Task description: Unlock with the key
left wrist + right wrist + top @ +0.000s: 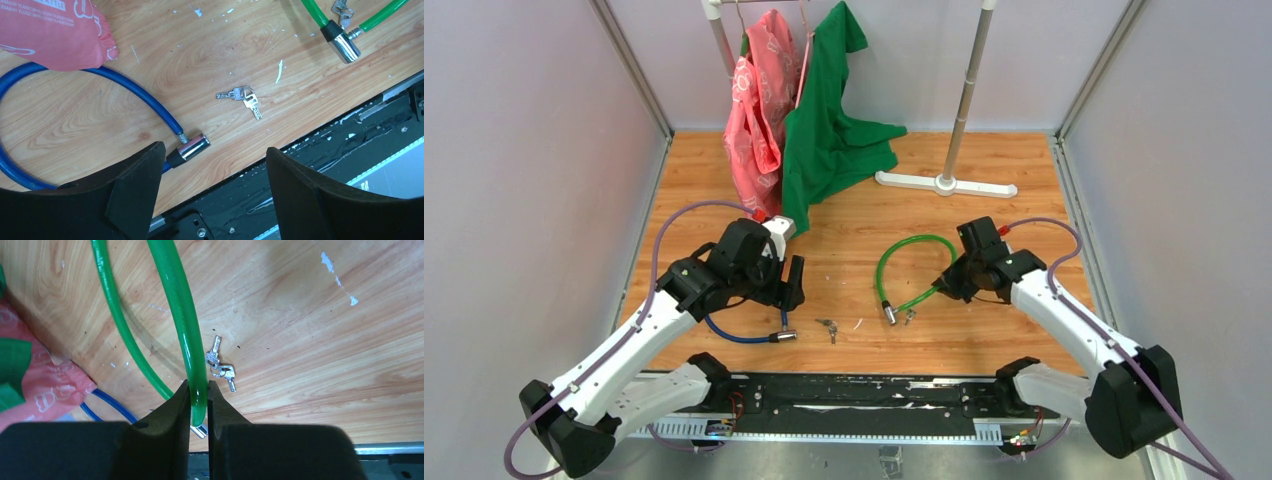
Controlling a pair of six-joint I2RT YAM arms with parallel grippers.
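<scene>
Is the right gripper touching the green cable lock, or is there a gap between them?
Touching. In the right wrist view the right gripper clamps the green cable lock between its two fingers, with no gap visible.

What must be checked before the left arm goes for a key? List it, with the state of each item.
1. Hold: the right gripper is shut on the green cable: ok.
2. Ready to pick: the left gripper is open: ok.
3. Access: the loose keys lie on the bare table, touching neither lock: ok.
4. Alignment: loose keys between the left fingers: not ok, they lie ahead of them.
5. Spare: the second keys lie beside the green cable's metal end: ok.
6. Match: which keys fit which lock: cannot tell.
</scene>
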